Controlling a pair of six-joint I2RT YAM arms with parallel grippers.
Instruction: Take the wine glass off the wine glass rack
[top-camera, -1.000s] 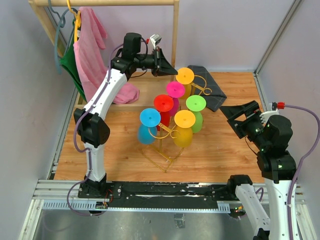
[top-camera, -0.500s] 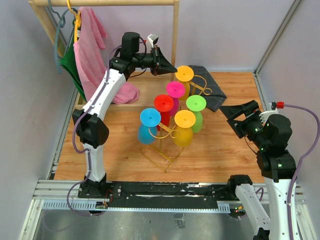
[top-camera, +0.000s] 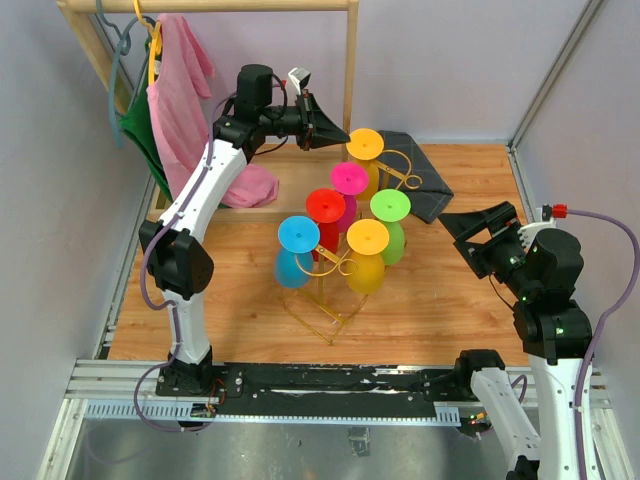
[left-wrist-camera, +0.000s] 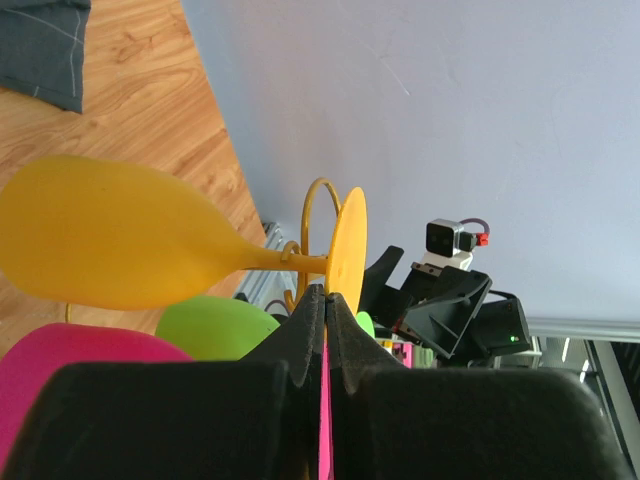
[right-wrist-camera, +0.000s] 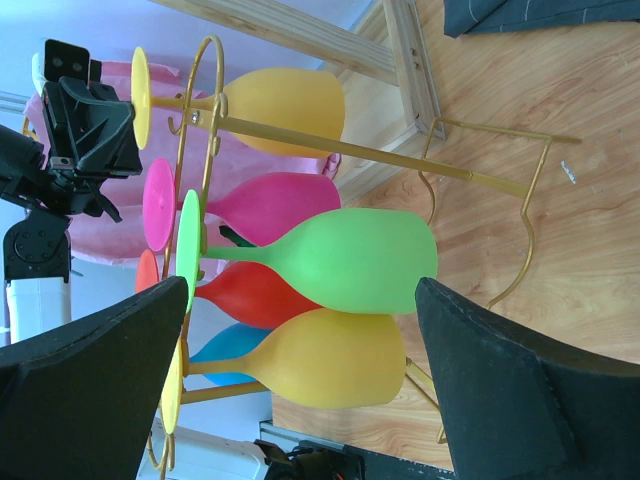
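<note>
The overhead camera, above and behind the arm bases, looks down on the bench (top-camera: 450, 300) and the wine glass rack (top-camera: 322, 285). The left wrist camera peers close along the left tool (left-wrist-camera: 325, 300) at the rear yellow glass (left-wrist-camera: 110, 235); the right wrist camera sees the same rack side-on, from farther off.

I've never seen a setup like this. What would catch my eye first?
Six bright wine glasses hang upside down on a gold wire wine glass rack in the middle of the wooden table. The shut left claw grips the rim of the foot of the farthest, yellow glass, and a pink cloth hangs on a wooden clothes rack at the back left.
</note>
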